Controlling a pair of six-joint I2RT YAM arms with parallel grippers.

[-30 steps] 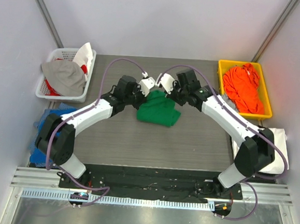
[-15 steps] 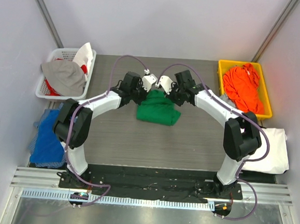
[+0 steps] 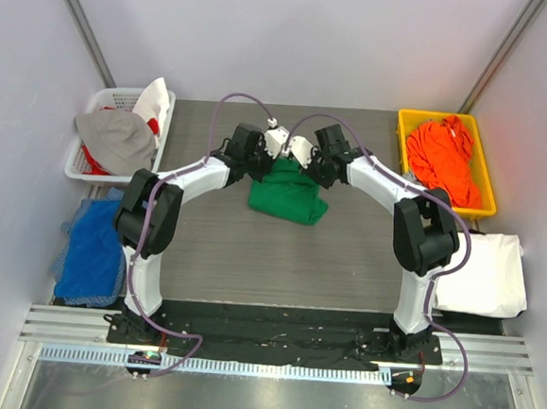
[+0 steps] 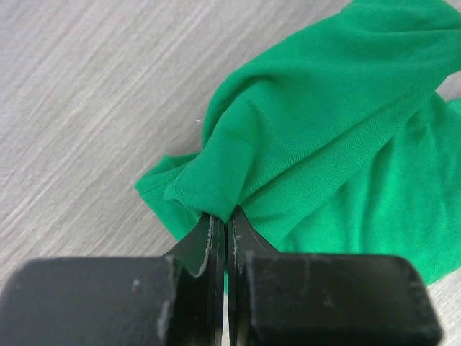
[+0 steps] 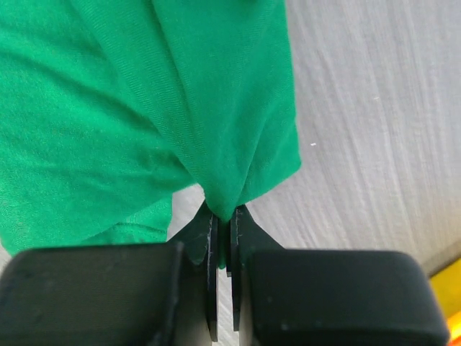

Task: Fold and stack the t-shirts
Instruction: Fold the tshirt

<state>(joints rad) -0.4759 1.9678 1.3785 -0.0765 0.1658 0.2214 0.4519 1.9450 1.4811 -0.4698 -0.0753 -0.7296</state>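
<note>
1. Toward the far edge of the worktop, near its middle, the green t-shirt lies folded into a small packet.
2. At the shirt's far edge, the left gripper has its jaws pressed together on a gathered fold of green cloth, as the left wrist view shows.
3. Just beside it, the right gripper is likewise clamped on a pinch of the same shirt, and the fabric fans out from between its fingers.
4. Compared with a second ago, both grippers have moved a little toward the far edge and closer to each other. The top of the green packet has gone with them, and neither grip has changed.
5. Both arms have changed posture more clearly. The elbows, which were spread out near the worktop's left and right edges, are now drawn inward and stand over the worktop.
6. With the right elbow pulled in, more of the white t-shirt shows, lying off the worktop's right edge toward the near corner.
7. With the left elbow pulled in, more of a blue cloth shows beyond the left edge.
8. The orange t-shirt is crumpled in the yellow bin at the far right corner, as it was before.
9. A white basket beside the far left corner holds a grey cloth, also as before.
</note>
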